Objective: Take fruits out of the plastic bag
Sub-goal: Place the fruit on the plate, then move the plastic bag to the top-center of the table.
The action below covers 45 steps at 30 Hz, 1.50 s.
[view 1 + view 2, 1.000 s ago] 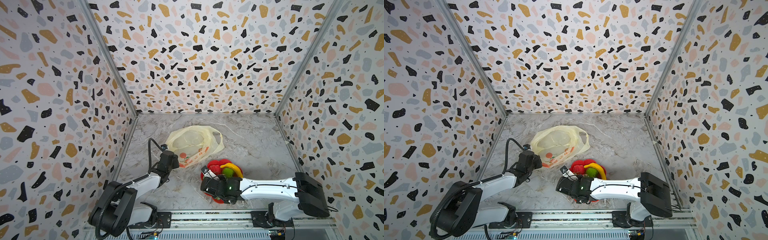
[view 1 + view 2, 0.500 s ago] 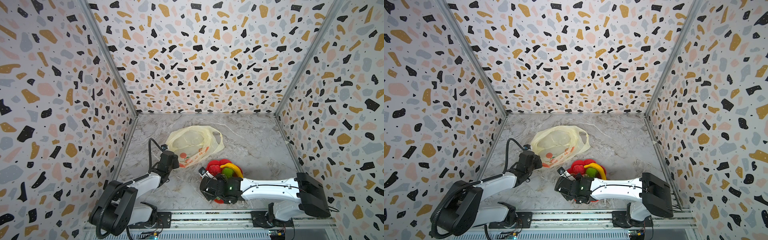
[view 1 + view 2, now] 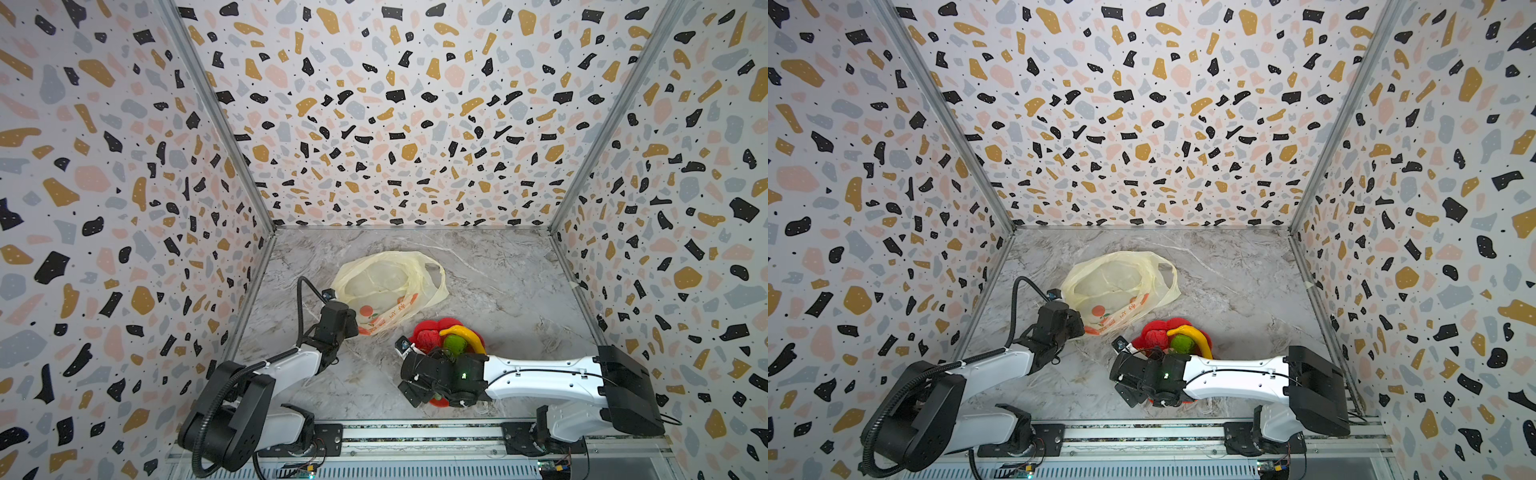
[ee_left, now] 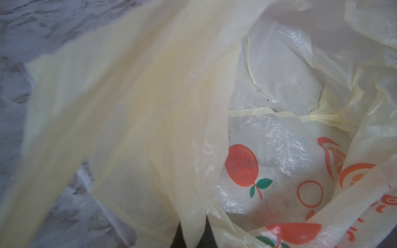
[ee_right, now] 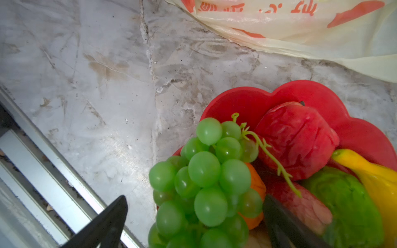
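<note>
Widened since the earlier frame: right gripper [image 5: 194,199], jaws apart around green toy grape bunch [image 5: 202,184], released among fruits in red flower-shaped dish [image 5: 247,103]. Clamped by left gripper [image 3: 351,326]: thin translucent cream-yellow plastic bag [image 3: 386,282], judged emptied, lying just beside dish.

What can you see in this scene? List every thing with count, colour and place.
plastic bag: one, cream-yellow, orange print, mid-table
dish: one, red, near the bag
grape bunch: one, green, in dish
bumpy fruit: one, red, in dish
banana: one, yellow, in dish
green fruit: one, green, in dish
orange: one, orange, under the grapes
pinkish fruit: one, pink-red, in dish
table: one, grey marble, underneath
left claw: one, black, shut on the bag
right claw: one, black, open above the grapes
</note>
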Available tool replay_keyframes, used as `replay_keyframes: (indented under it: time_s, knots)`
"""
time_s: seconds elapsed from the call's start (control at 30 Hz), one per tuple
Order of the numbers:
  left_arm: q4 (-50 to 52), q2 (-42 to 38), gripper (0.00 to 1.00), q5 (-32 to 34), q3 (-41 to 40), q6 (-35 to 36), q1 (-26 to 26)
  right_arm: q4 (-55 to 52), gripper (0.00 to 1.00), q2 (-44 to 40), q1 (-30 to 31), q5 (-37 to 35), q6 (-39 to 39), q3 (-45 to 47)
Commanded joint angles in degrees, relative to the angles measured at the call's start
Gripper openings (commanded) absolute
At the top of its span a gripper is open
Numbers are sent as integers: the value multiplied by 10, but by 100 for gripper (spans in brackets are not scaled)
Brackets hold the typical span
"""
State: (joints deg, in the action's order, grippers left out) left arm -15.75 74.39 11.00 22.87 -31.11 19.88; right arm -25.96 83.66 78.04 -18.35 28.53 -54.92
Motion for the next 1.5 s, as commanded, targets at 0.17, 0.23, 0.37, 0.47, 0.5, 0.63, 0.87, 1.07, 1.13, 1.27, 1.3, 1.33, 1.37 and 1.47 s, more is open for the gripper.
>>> replay_keyframes:
  time_s: [0.17, 0.23, 0.37, 0.47, 0.5, 0.63, 0.87, 1.07, 1.13, 1.27, 1.3, 1.33, 1.37, 1.47]
  knots:
    - [-20, 1, 1, -1, -1, -1, -4, -5, 99, -32, -4, 12, -9, -12]
    - [-22, 2, 1, -4, -2, 0, -5, 0, 100, -41, -6, 16, -9, -11]
    - [-24, 6, 1, -12, -1, 1, -4, 3, 100, -64, -15, 25, -10, -7]
    - [-26, 8, 1, -15, 1, 2, -4, 0, 100, -86, -26, 29, -9, -6]
    - [-25, 9, 1, -16, 1, 2, -4, 0, 100, -97, -30, 31, -7, -5]
    - [-26, 9, 1, -19, 1, 3, -4, -16, 99, -154, -54, 35, 12, 1]
    - [-32, 46, 1, -59, 25, -9, -4, -73, 96, -276, -117, 50, 89, 40]
    - [9, 92, 1, -70, 139, -27, 12, -125, 91, -358, -158, 48, 150, 75]
    - [40, 128, 1, -69, 208, -7, 24, -142, 89, -376, -171, 46, 171, 85]
    - [75, 213, 1, -87, 327, 19, 44, -161, 84, -405, -181, 49, 211, 100]
    - [78, 234, 1, -95, 351, 20, 44, -167, 82, -410, -182, 47, 218, 101]
    - [73, 250, 1, -99, 369, 19, 46, -174, 81, -415, -182, 47, 224, 100]
    - [70, 263, 1, -99, 385, 18, 47, -177, 80, -419, -181, 49, 229, 100]
    - [83, 316, 1, -95, 461, 23, 48, -179, 80, -437, -181, 59, 248, 111]
